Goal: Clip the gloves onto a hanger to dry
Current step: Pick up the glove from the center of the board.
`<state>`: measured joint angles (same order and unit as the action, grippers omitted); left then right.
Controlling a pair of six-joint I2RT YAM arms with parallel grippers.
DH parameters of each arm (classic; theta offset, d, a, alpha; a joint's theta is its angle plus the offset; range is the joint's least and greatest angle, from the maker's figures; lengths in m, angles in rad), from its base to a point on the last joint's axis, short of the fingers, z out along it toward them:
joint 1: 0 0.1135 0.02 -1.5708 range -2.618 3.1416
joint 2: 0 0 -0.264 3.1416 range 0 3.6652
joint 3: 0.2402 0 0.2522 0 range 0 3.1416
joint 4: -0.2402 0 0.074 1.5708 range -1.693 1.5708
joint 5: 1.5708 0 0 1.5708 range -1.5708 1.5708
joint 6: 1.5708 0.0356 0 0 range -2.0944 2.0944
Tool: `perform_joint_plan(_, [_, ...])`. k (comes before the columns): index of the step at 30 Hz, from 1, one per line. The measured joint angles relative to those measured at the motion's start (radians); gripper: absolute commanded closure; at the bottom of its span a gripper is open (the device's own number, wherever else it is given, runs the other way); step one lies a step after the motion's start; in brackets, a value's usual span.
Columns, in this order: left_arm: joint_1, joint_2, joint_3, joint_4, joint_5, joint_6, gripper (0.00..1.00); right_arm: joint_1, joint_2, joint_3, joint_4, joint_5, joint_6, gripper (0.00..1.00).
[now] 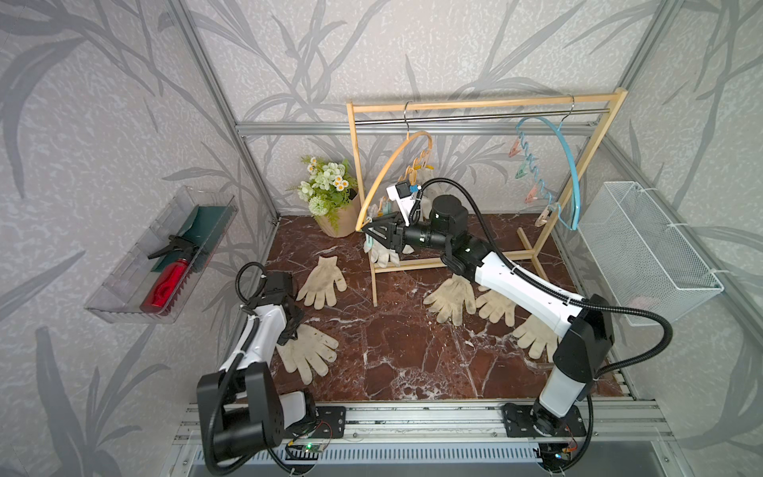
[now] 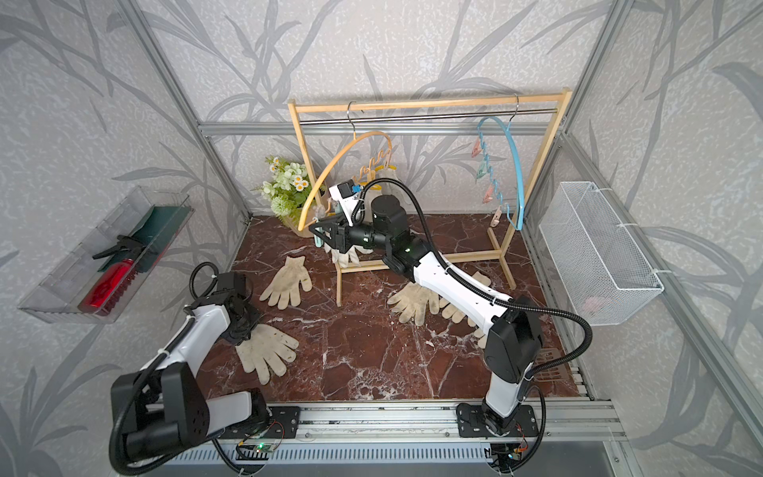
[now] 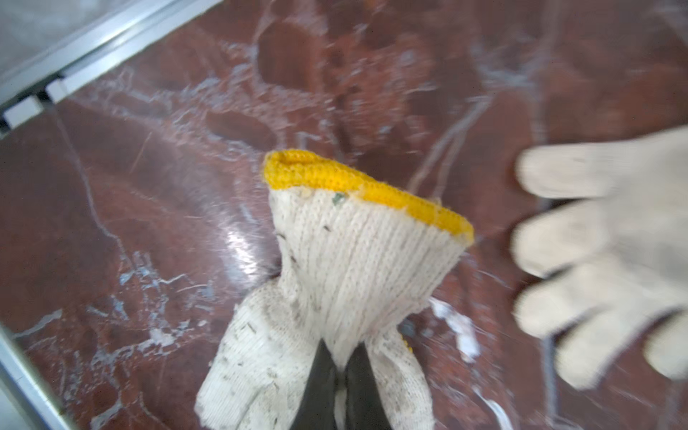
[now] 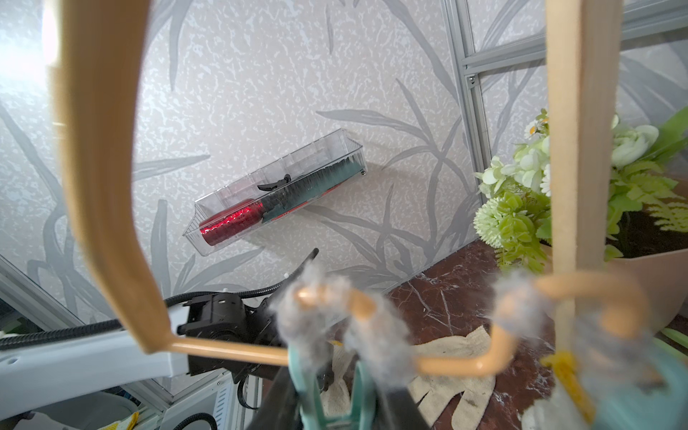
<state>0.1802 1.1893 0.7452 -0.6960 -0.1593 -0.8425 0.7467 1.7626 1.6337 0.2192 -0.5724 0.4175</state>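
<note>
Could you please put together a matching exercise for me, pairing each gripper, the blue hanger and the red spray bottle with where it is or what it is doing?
Things:
1. left gripper
2. right gripper
3. blue hanger
4. red spray bottle

Places and states:
A. lying in the clear tray on the wall
B. closed on a teal clip of the orange hanger
C. hanging on the rail, clips empty
D. closed on the cuff of a glove

Pairs: 1-D, 2-B, 3-C, 4-A
</note>
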Motion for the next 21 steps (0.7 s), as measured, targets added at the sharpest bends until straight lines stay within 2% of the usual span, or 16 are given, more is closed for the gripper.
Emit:
perform_joint_plan(5, [-0.163,-0.174,0.018,0.051,-0.005,0.060,1.00,0.000,0.000,0.000,0.000,0.004,0.000,0.70])
perform_joint_plan(9, [-0.290,-0.259,0.031,0.109,-0.006,0.140,1.00,0.000,0.000,-0.003,0.000,0.007,0.000,0.70])
perform_joint_plan(15, [-0.452,-0.333,0.038,0.227,0.005,0.291,1.00,-0.001,0.000,-0.005,0.000,0.015,0.000,0.70])
perform_joint_plan(21, [-0.599,-0.344,0.040,0.339,0.032,0.451,1.00,-0.002,0.000,-0.005,0.000,0.019,0.000,0.70])
